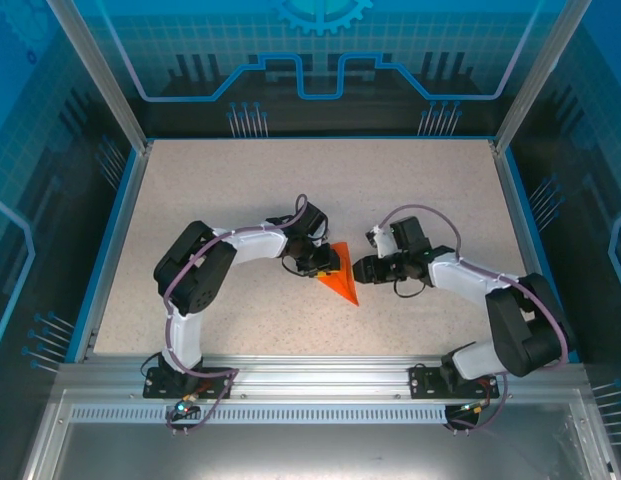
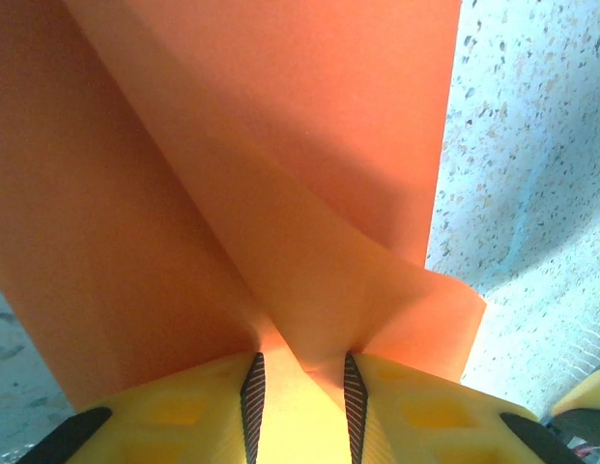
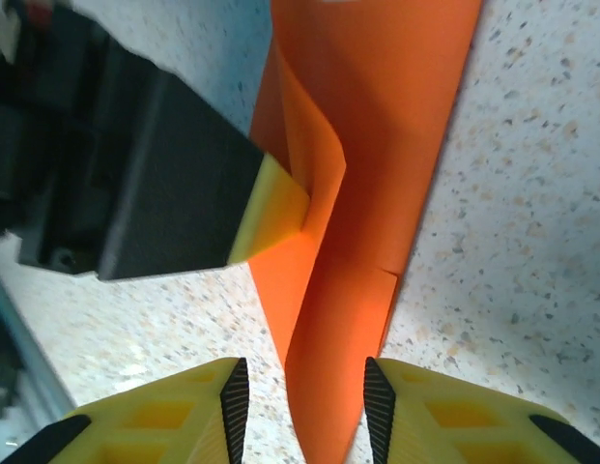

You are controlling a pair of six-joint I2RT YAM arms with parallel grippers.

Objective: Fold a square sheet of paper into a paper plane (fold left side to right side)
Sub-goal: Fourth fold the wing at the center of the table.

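Note:
The square sheet of paper is now folded into a narrow, pointed orange paper plane lying mid-table between the two grippers. My left gripper sits at its left edge. In the left wrist view, a raised fold of the paper plane runs in between the pads of the left gripper, which is part open. My right gripper faces it from the right. In the right wrist view, the right gripper is open and the tip of the paper plane passes between its pads without touching them. The left gripper's yellow finger presses on the curled flap.
The speckled beige table has a blue raised border and transparent walls on three sides. An aluminium rail carrying both arm bases runs along the near edge. Bare tabletop lies all around the paper.

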